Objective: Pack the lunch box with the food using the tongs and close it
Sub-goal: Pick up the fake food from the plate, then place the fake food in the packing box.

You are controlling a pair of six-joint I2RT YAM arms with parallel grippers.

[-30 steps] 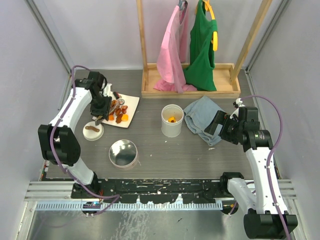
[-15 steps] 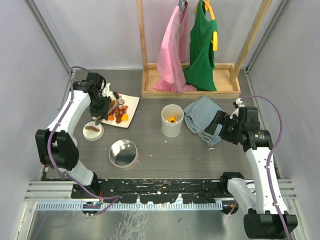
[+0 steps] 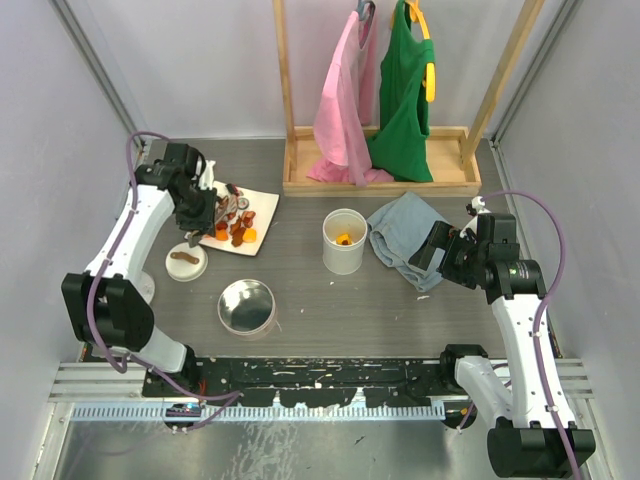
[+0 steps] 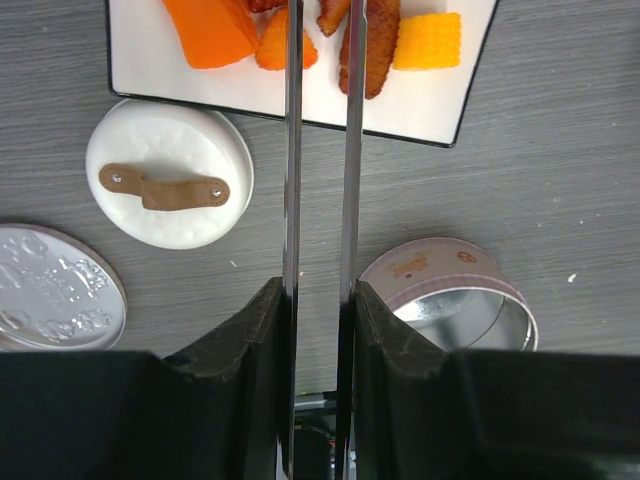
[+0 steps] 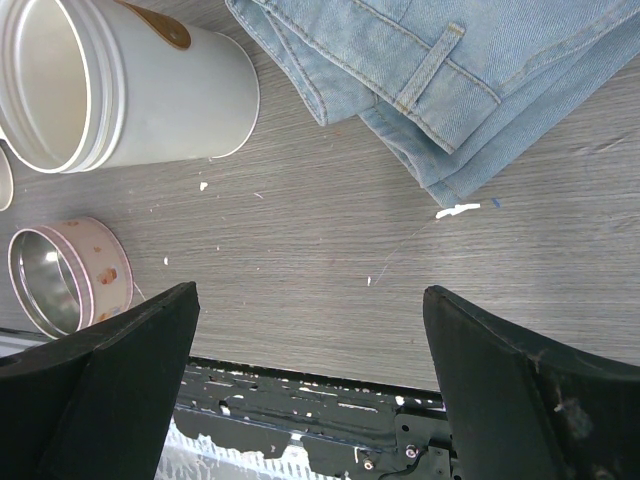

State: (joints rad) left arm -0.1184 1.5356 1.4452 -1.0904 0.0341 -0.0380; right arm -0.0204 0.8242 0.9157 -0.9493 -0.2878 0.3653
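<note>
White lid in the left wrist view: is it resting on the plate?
No, the white lid lies on the grey table, just outside the plate's edge.

Pale grey walls (image 3: 200, 60) stand around a dark grey tabletop (image 3: 360, 310). A wooden clothes rack (image 3: 330, 187) stands at its far edge.

At the back of your table (image 3: 330, 300) stands a wooden rack (image 3: 283, 80). From it hang a pink garment (image 3: 345, 100) and a green one (image 3: 403, 100), the green on a yellow hanger (image 3: 430, 75). Folded denim (image 3: 405, 240) lies right of centre, with a white scrap (image 5: 458, 210) on the tabletop just beside its corner. Your white plate (image 3: 264, 203) sits back left.
</note>
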